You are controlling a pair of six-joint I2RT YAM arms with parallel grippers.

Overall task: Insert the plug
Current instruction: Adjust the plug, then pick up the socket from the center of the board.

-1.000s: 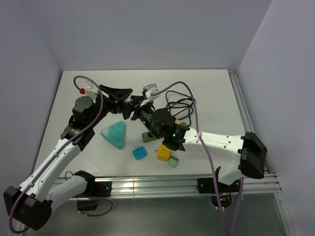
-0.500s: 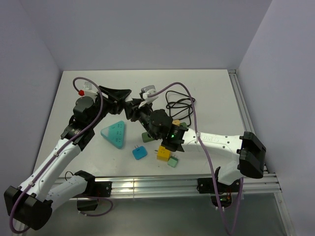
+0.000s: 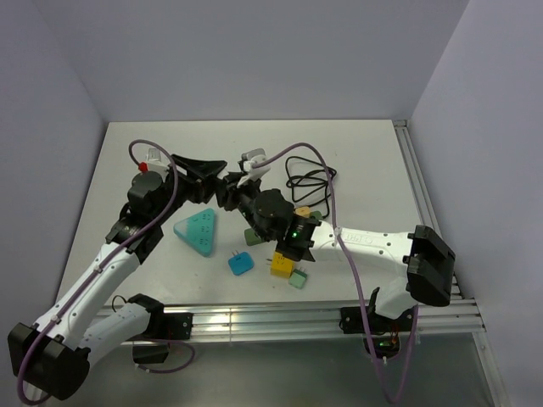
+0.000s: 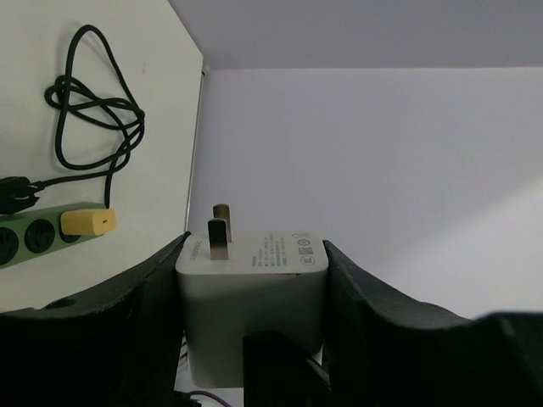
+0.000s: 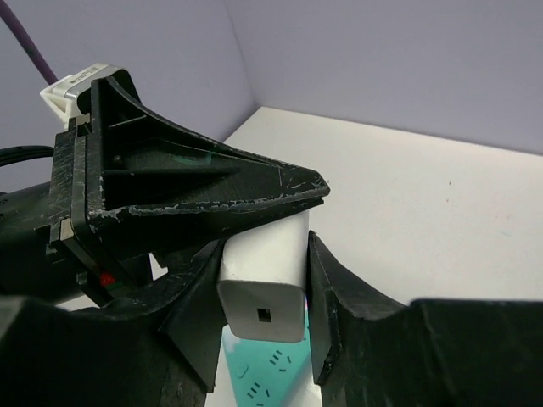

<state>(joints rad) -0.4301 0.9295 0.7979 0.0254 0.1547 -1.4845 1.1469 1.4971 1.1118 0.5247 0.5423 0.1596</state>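
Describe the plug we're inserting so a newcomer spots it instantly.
Above the table, the left claw and right claw meet. Both pinch a cube charger with two flat prongs. It is white and held aloft; the blue adapter and yellow adapter lie on the table.

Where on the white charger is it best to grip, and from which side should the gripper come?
Grip the white charger on its two flat side faces, coming from the end with the port, opposite the prongs. Those faces look parallel, so a two-finger grip should sit flat on them, and the prongs stay free for the green power strip.
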